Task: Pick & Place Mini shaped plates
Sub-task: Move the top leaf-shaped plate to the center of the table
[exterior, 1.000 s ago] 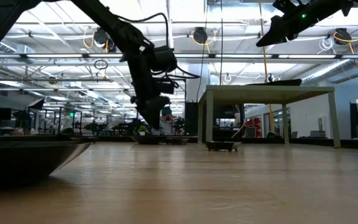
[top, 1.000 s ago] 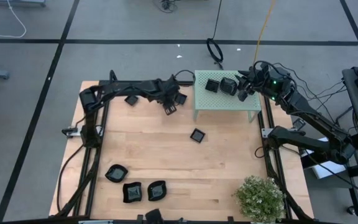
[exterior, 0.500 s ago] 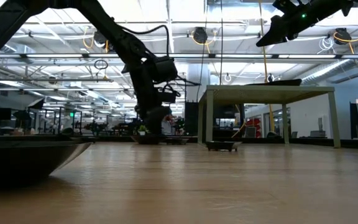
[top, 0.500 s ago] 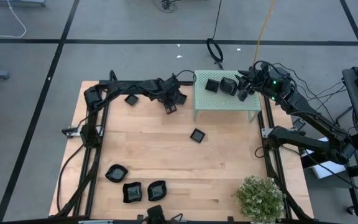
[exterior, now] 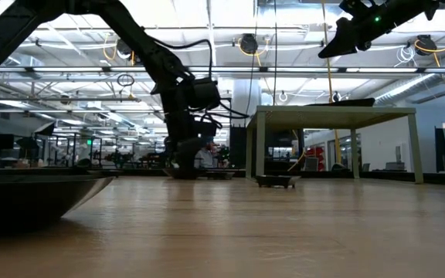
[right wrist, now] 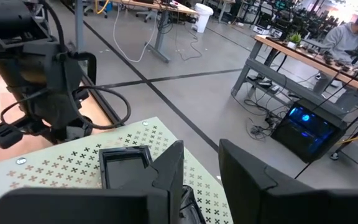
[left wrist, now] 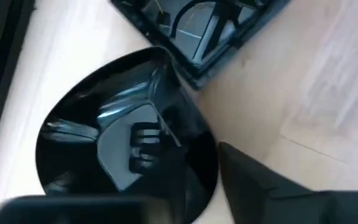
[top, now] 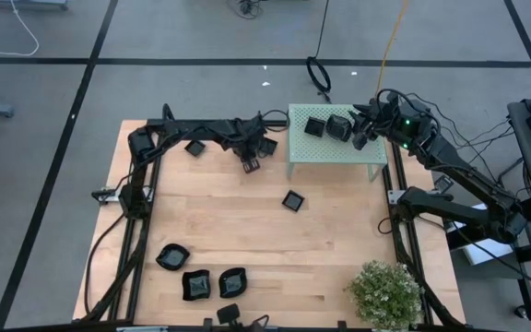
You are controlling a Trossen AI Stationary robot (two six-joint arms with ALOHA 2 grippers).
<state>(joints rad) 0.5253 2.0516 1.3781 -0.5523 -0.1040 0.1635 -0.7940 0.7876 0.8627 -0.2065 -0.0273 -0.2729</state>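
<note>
Plates lie scattered; the left gripper (top: 250, 164) is down at the table's far edge, fingers (left wrist: 260, 183) narrowed around a round plate (left wrist: 126, 146), a square plate (left wrist: 194, 31) touching it; the right gripper (top: 359, 138) hovers over the green box (top: 339, 157), empty; three more (top: 201, 281) sit near the front.

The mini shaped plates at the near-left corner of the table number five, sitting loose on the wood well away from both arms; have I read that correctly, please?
Not quite: the high view shows three mini shaped plates in that near-left cluster, not five. The rest holds: they sit loose on the wooden table, well away from both arms.
</note>
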